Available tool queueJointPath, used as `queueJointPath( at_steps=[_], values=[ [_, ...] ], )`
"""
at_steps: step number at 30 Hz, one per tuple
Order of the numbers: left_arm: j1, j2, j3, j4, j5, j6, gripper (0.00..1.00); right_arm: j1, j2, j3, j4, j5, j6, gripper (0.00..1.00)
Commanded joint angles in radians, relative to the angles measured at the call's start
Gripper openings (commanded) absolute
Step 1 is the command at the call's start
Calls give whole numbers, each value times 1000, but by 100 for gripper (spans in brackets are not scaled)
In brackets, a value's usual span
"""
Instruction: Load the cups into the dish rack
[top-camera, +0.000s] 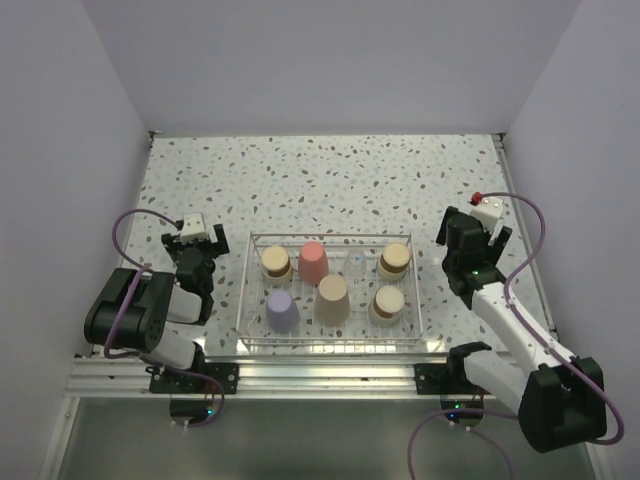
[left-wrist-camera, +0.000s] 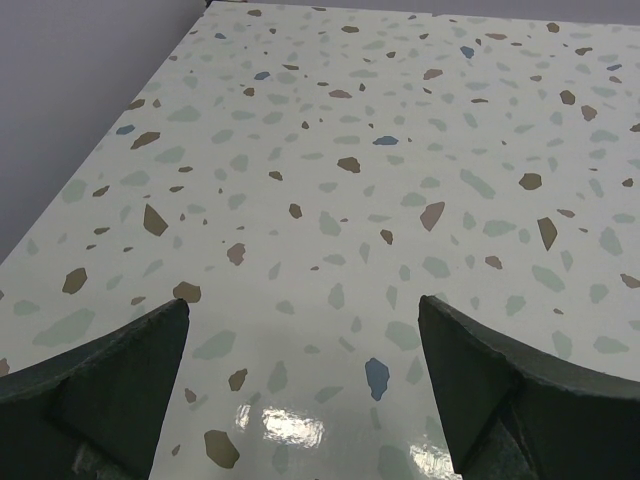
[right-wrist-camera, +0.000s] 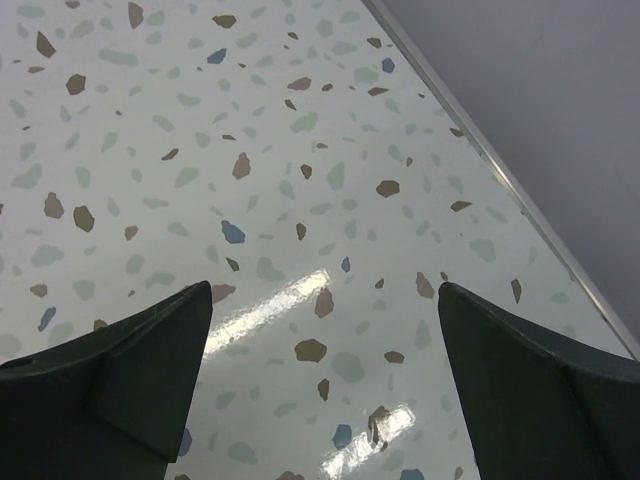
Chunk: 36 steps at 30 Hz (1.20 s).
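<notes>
Since all seven cups (top-camera: 333, 300) already stand upside down inside the see-through dish rack (top-camera: 320, 341) at the near middle of the worktop (top-camera: 330, 180), loading looks complete, and the next move calls only for parking the arms. The left fingers (left-wrist-camera: 110, 380) and right fingers (right-wrist-camera: 130, 370) are spread wide, grasping nothing, either side of the rack. Three cream-and-brown cups (top-camera: 275, 262) show tan bases; the others are red-pink (top-camera: 313, 262), lavender (top-camera: 282, 310), beige and clear (top-camera: 354, 264).

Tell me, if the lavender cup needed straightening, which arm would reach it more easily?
Probably left: the left gripper, open, sits beside the left end of the dish rack, where the lavender cup stands; the right gripper is past the opposite end, with other cups between.
</notes>
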Motion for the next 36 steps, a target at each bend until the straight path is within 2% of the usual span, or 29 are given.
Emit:
queueJointPath(
  at_steps=[1, 2, 9, 13, 17, 18, 19, 23, 24, 25, 27, 28, 30, 36],
  values=[
    [1, -1, -3, 135, 1, 16, 100, -13, 46, -81, 293, 42, 30, 98],
    [1, -3, -3, 135, 1, 14, 100, -12, 58, -139, 400, 38, 34, 98],
    [1, -1, -1, 133, 1, 14, 100, -12, 204, -311, 819, 64, 30, 98],
    [1, -1, -4, 136, 1, 14, 100, -15, 312, -356, 1074, 6, -39, 98],
    [1, -3, -3, 136, 1, 14, 100, -21, 439, -347, 1215, -77, -109, 98],
    [1, -1, -3, 135, 1, 16, 100, -22, 446, -327, 1191, -112, -126, 98],
    [1, -1, -3, 136, 1, 16, 100, -21, 460, -272, 1091, -187, -137, 98],
    [1, -1, -3, 136, 1, 16, 100, -25, 530, -219, 1056, -318, -196, 98],
    [1, -1, -3, 135, 1, 16, 100, -33, 552, -251, 1106, -313, -191, 98],
    [1, -1, -4, 133, 1, 16, 100, -33, 573, -279, 1242, -277, -205, 98],
    [1, -3, -3, 136, 1, 14, 100, -32, 543, -261, 1128, -286, -176, 98],
    [1, -1, -3, 135, 1, 16, 100, -33, 562, -258, 1189, -269, -194, 98],
    [1, -3, -3, 135, 1, 14, 100, -32, 541, -253, 1139, -270, -188, 98],
    [1, -1, -3, 136, 1, 16, 100, -32, 547, -259, 1154, -269, -191, 98]
  ],
)
